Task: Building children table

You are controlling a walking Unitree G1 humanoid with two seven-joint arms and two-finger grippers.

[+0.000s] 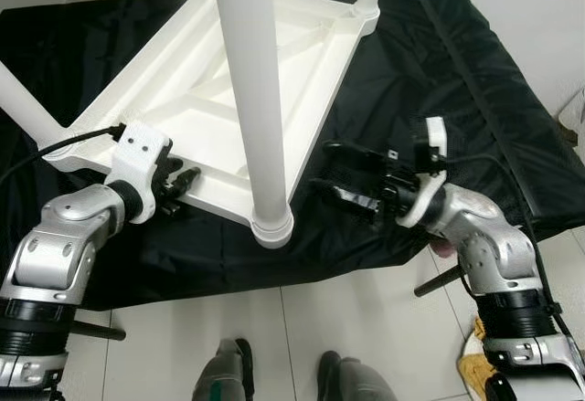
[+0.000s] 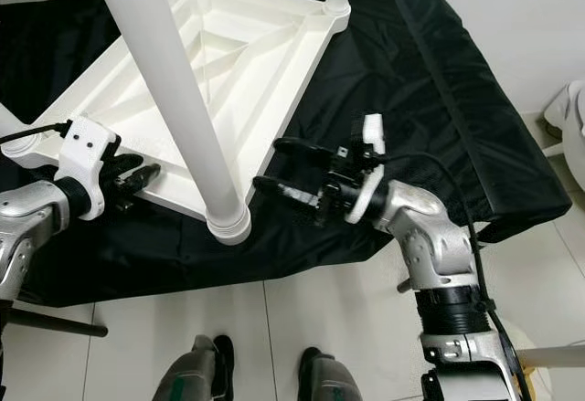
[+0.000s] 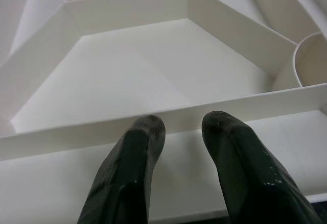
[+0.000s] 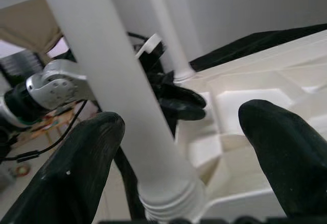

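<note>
I have the white table (image 1: 256,100) lying upside down on a black cloth (image 1: 439,81) that covers a low surface, its ribbed underside facing up at me. One leg (image 1: 254,90) is fitted in the near corner socket and rises straight toward the camera, blocking much of the tabletop behind it; three more legs are cut off at the top and left edges. My left gripper (image 1: 183,180) sits at the near edge of the tabletop, its fingers (image 3: 134,173) slightly apart with the rim wall just at their tips; I cannot tell whether they actually pinch it. My right gripper (image 2: 285,165) hangs spread wide just beside the near leg, touching nothing. Below, on the pale tiled floor (image 1: 274,337), I see the robot's feet (image 1: 224,374).
</note>
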